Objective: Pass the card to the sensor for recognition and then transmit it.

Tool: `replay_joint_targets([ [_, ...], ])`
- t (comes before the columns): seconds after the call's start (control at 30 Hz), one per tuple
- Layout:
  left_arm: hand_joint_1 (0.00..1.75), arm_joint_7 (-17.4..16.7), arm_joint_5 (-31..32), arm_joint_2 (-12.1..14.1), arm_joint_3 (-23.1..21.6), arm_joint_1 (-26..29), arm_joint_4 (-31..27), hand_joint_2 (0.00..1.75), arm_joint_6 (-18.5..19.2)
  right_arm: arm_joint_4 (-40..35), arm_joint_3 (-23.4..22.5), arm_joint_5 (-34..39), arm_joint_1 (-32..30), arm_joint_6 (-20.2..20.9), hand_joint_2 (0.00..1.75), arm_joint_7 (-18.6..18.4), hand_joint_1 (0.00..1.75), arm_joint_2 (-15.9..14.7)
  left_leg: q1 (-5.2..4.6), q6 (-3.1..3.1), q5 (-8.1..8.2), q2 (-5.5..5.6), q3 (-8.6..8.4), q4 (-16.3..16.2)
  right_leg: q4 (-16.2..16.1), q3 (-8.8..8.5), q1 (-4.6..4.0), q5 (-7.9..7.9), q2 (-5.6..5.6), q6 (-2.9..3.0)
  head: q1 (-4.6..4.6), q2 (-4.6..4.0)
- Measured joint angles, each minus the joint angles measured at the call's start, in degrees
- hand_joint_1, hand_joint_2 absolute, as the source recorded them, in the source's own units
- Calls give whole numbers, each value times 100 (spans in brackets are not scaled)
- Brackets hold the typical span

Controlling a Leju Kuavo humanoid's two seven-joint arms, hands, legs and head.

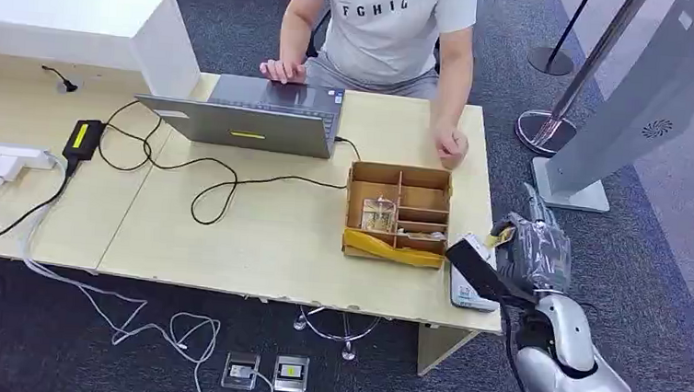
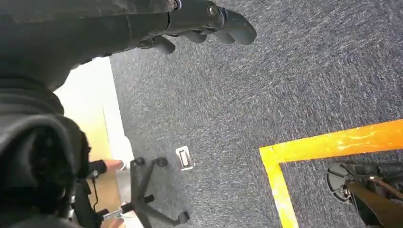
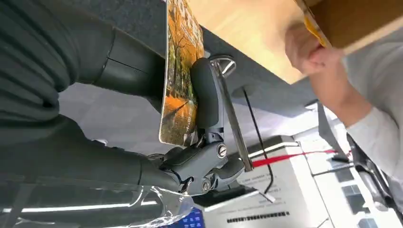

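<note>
1. Card [image 3: 179, 80] was pinched in my right robot hand [image 1: 531, 250], off the bench's [image 1: 257, 236] right end, near the white sensor [image 1: 468, 280].
2. Recognition and handover to the person [image 1: 388, 24] looked undone, I judged.
3. My left robot hand [image 2: 199, 21] hung open over carpet, holding nothing.

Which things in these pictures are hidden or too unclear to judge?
- Card, right wrist view: the thumb covers part of its face; its print is unreadable.
- Sensor, head view: the right hand and a black wrist part hide most of it.
- Left hand, left wrist view: fingers partly cut off by the edge.
- Wooden box, head view: contents too small.
</note>
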State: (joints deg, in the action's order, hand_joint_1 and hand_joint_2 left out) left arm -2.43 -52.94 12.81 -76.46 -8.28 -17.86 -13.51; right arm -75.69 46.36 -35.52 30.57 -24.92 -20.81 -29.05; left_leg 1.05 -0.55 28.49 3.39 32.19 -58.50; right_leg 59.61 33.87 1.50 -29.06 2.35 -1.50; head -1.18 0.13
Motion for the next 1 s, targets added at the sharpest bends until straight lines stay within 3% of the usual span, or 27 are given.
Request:
replay_joint_targets([
  [0.63, 0, -68, 136, -57, 0, 19, 2, 0, 4, 1308, 114, 385, -229, -35, 175, 411, 175, 604, 0, 0, 1, -14, -2, 0, 0, 3, 0, 0, 5, 0, 0, 0],
  [1.0, 0, -138, 131, -101, 0, 31, 0, 0, -114, 1856, 0, 1255, -196, -179, 175, 852, 175, 859, 0, 0, 1, -19, -7, 0, 0, 1, 0, 3, 8, 3, -2, 0],
])
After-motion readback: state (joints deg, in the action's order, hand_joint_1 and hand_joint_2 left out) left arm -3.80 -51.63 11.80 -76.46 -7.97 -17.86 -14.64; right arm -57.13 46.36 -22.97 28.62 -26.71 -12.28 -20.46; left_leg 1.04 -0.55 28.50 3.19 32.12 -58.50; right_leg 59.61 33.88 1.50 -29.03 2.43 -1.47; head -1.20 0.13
